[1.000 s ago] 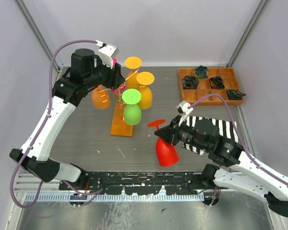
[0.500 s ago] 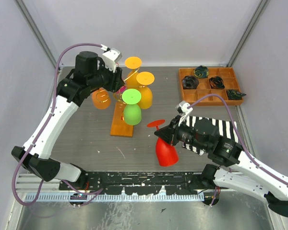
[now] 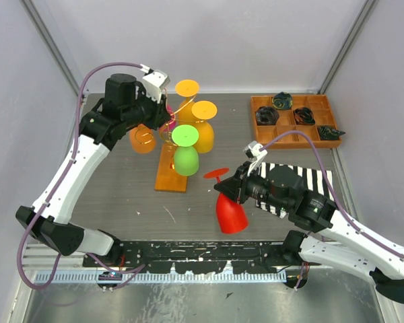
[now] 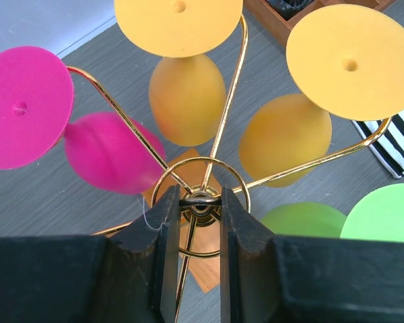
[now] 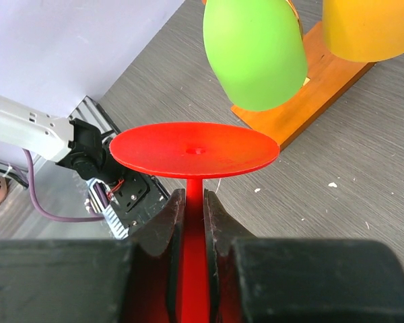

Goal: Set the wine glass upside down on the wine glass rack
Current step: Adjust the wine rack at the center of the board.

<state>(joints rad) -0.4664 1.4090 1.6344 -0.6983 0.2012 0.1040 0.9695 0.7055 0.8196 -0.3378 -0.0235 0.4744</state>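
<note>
A robot lab cell (plain white walls (image 3: 242, 40), bolted aluminium rail (image 3: 35, 258)).

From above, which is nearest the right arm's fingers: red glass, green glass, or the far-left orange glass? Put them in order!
1. The red glass, held in the right fingers.
2. The green glass, on the rack, to their left.
3. The far-left orange glass, beyond the rack.

Walls (image 3: 256, 40): pale grey panels at 9, 12 and 3 o'clock; plain, matte.
Posts (image 3: 50, 44): slanted metal struts in the corners at 11 and 1 o'clock.
Table (image 3: 121, 195): dark grey, fine wood grain.
Rail (image 3: 202, 252): black perforated bar along 6 o'clock edge.
Tray (image 3: 252, 114): compartmented wood, 2 o'clock.
Cloth (image 3: 321, 179): black-white stripes, 4 o'clock.
Light: even, soft shadows.
</note>
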